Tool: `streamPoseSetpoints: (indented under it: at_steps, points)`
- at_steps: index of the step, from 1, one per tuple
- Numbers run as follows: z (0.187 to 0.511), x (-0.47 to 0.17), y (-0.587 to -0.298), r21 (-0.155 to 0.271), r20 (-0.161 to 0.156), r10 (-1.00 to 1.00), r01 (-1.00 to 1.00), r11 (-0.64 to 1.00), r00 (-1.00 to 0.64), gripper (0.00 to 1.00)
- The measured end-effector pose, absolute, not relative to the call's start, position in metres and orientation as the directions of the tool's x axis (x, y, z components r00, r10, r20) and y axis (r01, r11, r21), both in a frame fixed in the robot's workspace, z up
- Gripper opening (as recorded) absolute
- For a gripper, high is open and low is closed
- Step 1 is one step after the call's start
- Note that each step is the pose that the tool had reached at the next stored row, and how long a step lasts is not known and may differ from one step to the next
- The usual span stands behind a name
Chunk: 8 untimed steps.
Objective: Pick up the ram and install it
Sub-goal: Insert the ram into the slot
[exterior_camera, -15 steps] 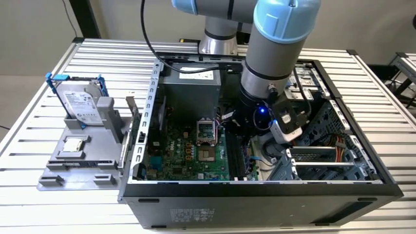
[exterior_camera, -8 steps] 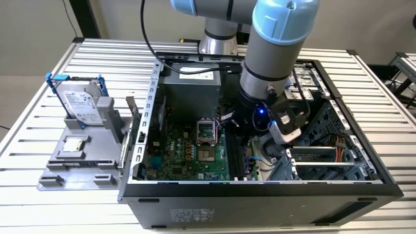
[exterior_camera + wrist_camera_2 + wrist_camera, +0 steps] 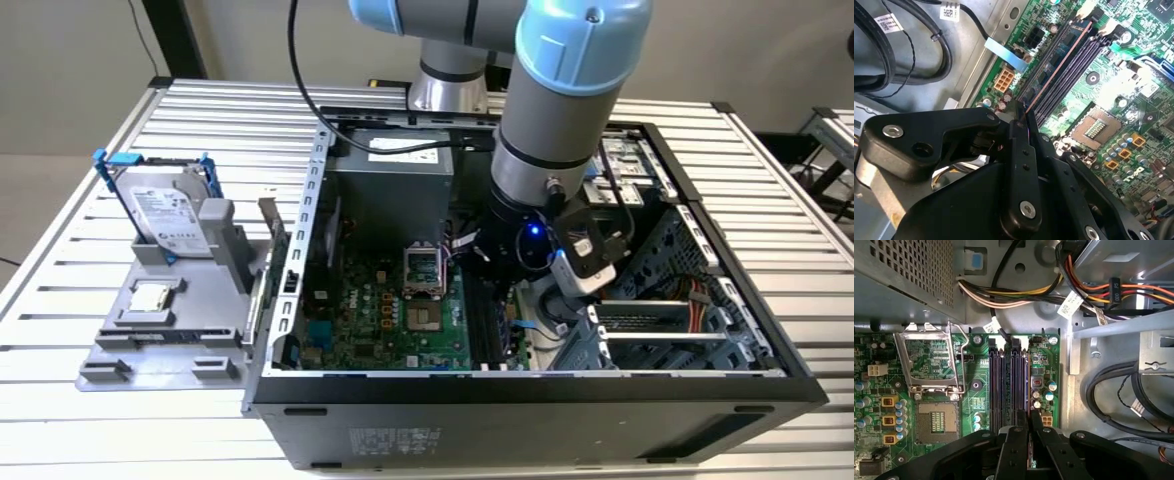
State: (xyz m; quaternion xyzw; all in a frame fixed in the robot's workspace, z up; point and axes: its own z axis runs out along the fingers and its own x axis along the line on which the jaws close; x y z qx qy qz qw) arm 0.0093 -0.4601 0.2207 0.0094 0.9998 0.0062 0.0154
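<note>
The installing step looks to be in hand, not the picking up: the black two-fingered pincer is down inside the open black desktop computer case, and its fingers stand close together, clamped on the ram, a thin dark memory stick seen edge-on as a narrow line running away from the fingertips. In the second wrist view that edge lies along the row of long black memory slots on the green motherboard, over the slot at the side nearer the metal case wall. Whether it is already in the slot or just above it, I cannot tell. In the first wrist view the held stick shows between the fingers, in line with the slots ahead of it.

By my judgement, what the work calls for now is a straight push down into the slot with the stick kept square to it, so the clips at the slot ends can close.

The grey-and-blue jointed robot arm reaches down from above, its wrist pointing almost straight into the case, beside the open silver processor socket. The case stands on a ribbed metal surface.
</note>
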Motion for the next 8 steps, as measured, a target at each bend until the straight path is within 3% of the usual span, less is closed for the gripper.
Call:
streamPoseSetpoints:
  at_steps: [8]
  points:
    - [0.22,0.0074,-0.46,0.014,-0.031,0.019,0.018,1.0,-0.999,0.0]
